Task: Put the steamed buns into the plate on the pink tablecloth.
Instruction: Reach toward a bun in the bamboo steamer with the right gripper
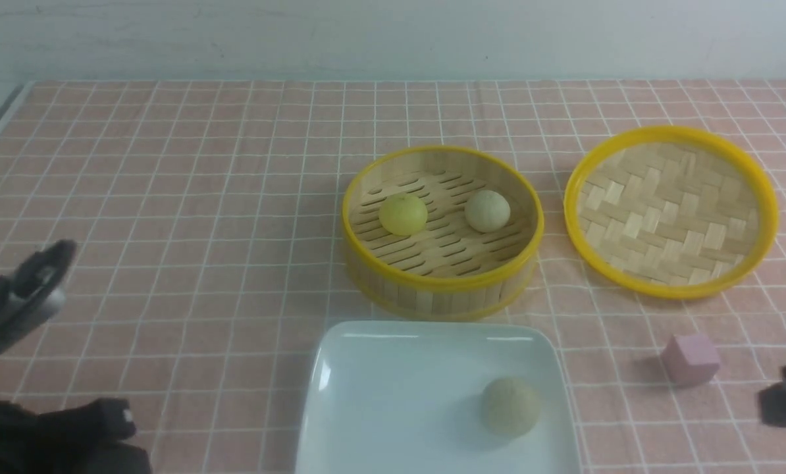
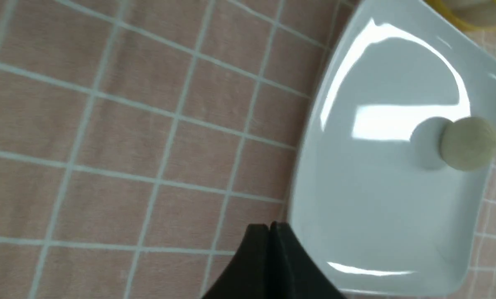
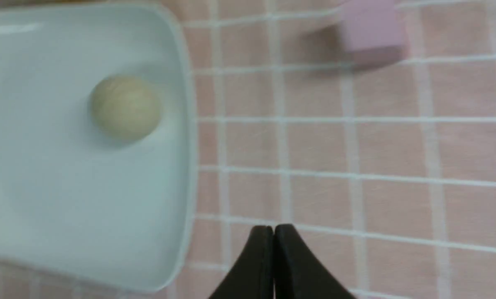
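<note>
One off-white bun (image 1: 510, 406) lies in the white plate (image 1: 380, 395) at the front of the pink tablecloth (image 1: 169, 197); it also shows in the left wrist view (image 2: 469, 143) and the right wrist view (image 3: 125, 107). A pale yellow bun (image 1: 403, 213) and an off-white bun (image 1: 487, 210) sit in the bamboo steamer (image 1: 432, 289) behind the plate. My left gripper (image 2: 269, 226) is shut and empty, over the cloth well left of the plate. My right gripper (image 3: 273, 228) is shut and empty, over the cloth right of the plate (image 3: 65, 199).
The woven steamer lid (image 1: 671, 210) lies to the right of the steamer. A small pink cube (image 1: 690, 357) sits on the cloth right of the plate, also in the right wrist view (image 3: 372, 33). The cloth's far edge meets a white wall.
</note>
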`<action>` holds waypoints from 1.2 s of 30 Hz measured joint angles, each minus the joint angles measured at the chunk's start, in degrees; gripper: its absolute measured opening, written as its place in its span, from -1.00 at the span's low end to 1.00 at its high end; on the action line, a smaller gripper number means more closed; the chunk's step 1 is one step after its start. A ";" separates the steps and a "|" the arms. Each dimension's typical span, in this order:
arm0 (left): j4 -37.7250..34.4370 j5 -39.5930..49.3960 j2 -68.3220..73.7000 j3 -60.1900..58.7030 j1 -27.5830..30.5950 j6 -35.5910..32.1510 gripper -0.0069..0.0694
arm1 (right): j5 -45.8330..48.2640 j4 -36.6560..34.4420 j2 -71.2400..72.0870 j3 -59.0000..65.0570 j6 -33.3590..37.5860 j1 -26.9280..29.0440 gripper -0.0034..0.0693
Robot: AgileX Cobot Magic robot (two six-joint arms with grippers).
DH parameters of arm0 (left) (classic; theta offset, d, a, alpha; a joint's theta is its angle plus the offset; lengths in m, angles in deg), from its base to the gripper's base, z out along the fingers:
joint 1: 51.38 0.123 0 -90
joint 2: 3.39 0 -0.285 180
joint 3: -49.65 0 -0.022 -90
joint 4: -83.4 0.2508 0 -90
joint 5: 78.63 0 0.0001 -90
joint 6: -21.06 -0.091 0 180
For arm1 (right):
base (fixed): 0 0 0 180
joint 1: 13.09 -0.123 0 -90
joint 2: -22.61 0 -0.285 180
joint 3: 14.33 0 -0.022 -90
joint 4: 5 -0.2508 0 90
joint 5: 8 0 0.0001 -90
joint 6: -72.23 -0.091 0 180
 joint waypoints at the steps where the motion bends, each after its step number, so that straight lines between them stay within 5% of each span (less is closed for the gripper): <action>1: -0.55 0.05 0.77 0.00 0.00 -1.38 -0.82 | 0.73 -1.08 -0.71 -0.41 1.03 -0.23 -0.93; 5: -12.70 0.05 6.51 0.28 0.00 -14.65 -0.80 | 4.37 -17.98 -15.32 -5.80 17.12 -6.61 -0.92; 8: -16.36 0.05 7.88 0.32 0.00 -18.95 -0.79 | 4.44 -18.91 -22.74 -11.61 18.61 -11.47 -0.91; 13: -17.27 -0.13 8.36 0.34 0.00 -20.63 -0.77 | 2.55 -10.51 -32.03 -24.95 11.90 -17.41 -0.91; 15: -17.40 -0.13 8.36 0.34 0.00 -20.74 -0.76 | -1.69 -1.54 -36.01 -32.77 4.87 -19.28 -0.90; 24: -17.45 -1.91 8.36 0.34 0.00 -20.81 -0.73 | -5.35 24.14 -52.16 -55.64 -18.55 -19.80 -0.63; 32: -17.15 -5.09 8.36 0.39 0.00 -20.81 -0.71 | -5.32 33.01 -63.48 -66.95 -20.99 -19.80 0.01; 36: -17.15 -8.13 8.42 0.39 0.00 -20.83 -0.69 | -8.13 34.35 -66.91 -67.54 -20.99 -19.80 0.11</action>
